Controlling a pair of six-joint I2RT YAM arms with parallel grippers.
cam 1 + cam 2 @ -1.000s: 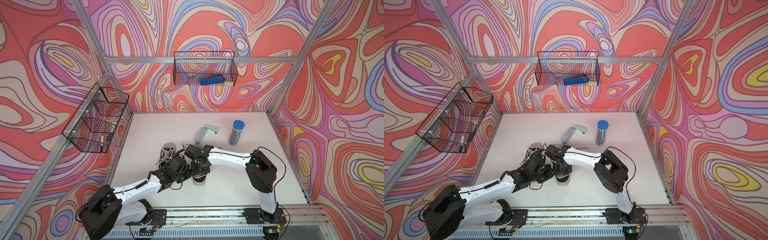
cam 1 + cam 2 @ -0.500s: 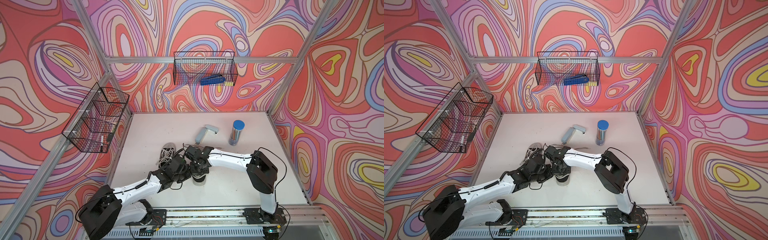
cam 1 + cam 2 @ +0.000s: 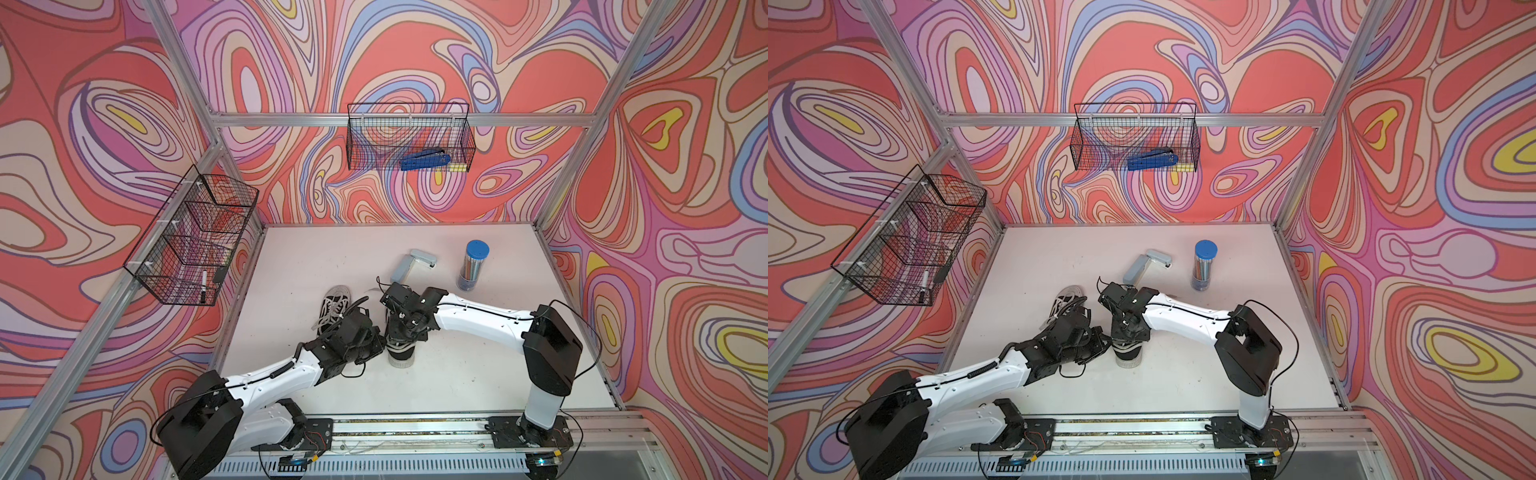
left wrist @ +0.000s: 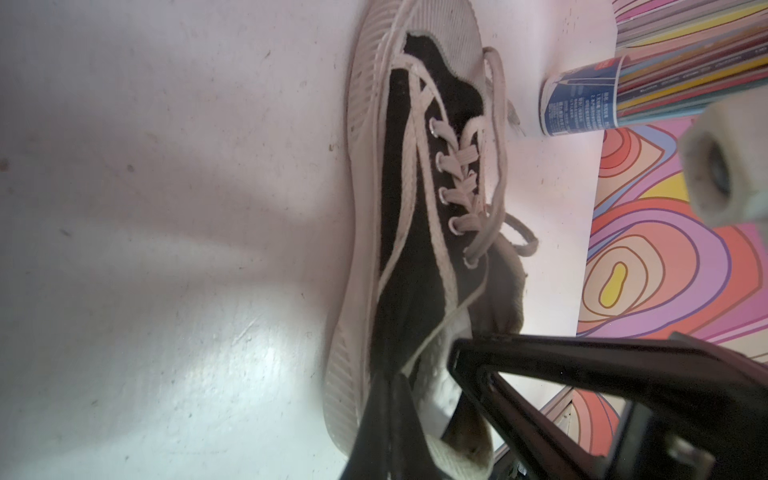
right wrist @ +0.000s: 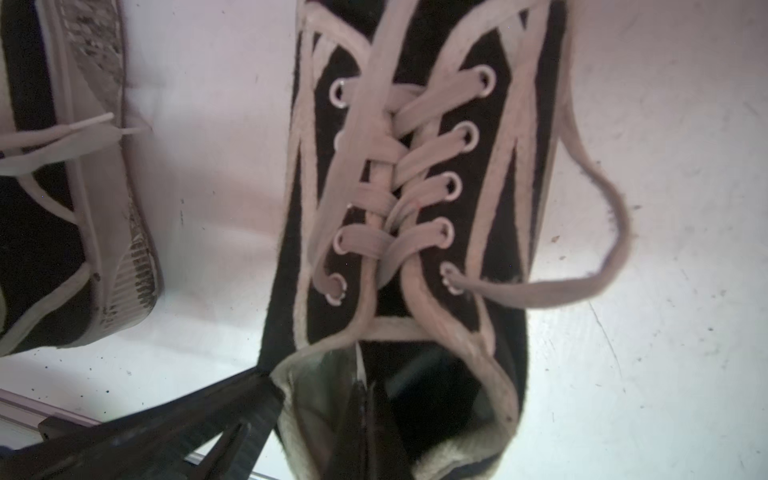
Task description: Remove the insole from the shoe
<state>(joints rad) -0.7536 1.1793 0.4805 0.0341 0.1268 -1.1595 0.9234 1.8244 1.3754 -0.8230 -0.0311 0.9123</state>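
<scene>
Black lace-up shoe point(image 5: 415, 187) sits sole down on the tabletop point(image 3: 478, 357), front-centre, between both arms. Left tool point(image 4: 388, 401) is pinched closed on the shoe's collar edge. Right tool point(image 5: 362, 401) is fully closed, tips down inside the shoe opening; can't tell what it grips. Insole is inside the shoe, mostly hidden. Second shoe point(image 3: 334, 305) lies just beside.

A blue-lidded pencil tube point(image 3: 473, 266) is standing on the bench point(image 3: 478, 374) near a grey stapler point(image 3: 411, 266), while a blue stapler point(image 3: 426, 159) is lying in a wall-hung wire basket point(image 3: 365, 137).
</scene>
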